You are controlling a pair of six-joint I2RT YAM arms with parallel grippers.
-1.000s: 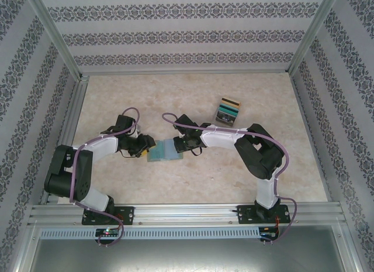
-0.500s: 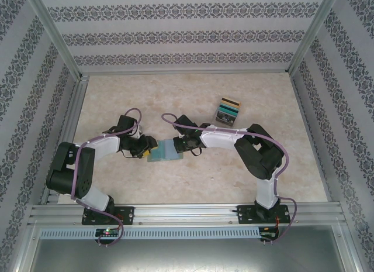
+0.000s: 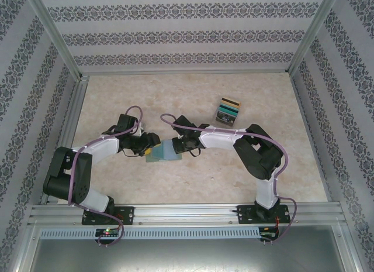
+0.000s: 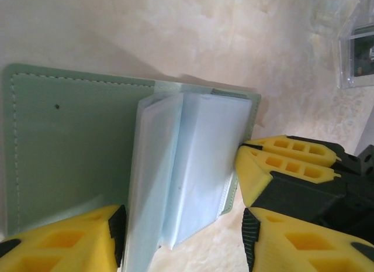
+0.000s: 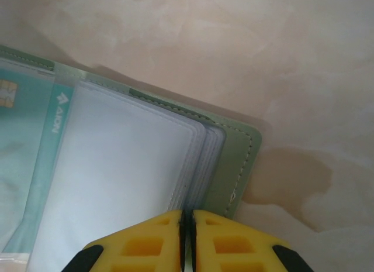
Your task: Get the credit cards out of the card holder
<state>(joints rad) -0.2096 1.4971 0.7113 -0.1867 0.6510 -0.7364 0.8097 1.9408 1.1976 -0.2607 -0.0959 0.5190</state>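
The grey-green card holder [image 3: 164, 151] lies open on the table between both arms. In the left wrist view its cover [image 4: 70, 137] lies flat and its clear sleeves [image 4: 193, 161] stand up. My left gripper [image 4: 182, 244] is open, one finger on each side of those sleeves, with a gap at the right pad. My right gripper [image 5: 187, 228] is shut on the edge of the sleeve pages [image 5: 196, 167]. A teal credit card [image 5: 23, 149] with a chip sits inside a sleeve. Other credit cards [image 3: 228, 111] lie stacked at the back right.
The right gripper's yellow fingers [image 4: 280, 161] sit close beside my left gripper's right finger. Metal frame posts and patterned walls enclose the marble tabletop [image 3: 146, 93]. The arm bases are bolted to the front rail [image 3: 187, 213].
My left gripper has edged right over the holder's left side and its jaws have spread wider. The right gripper has stayed shut on the sleeves.
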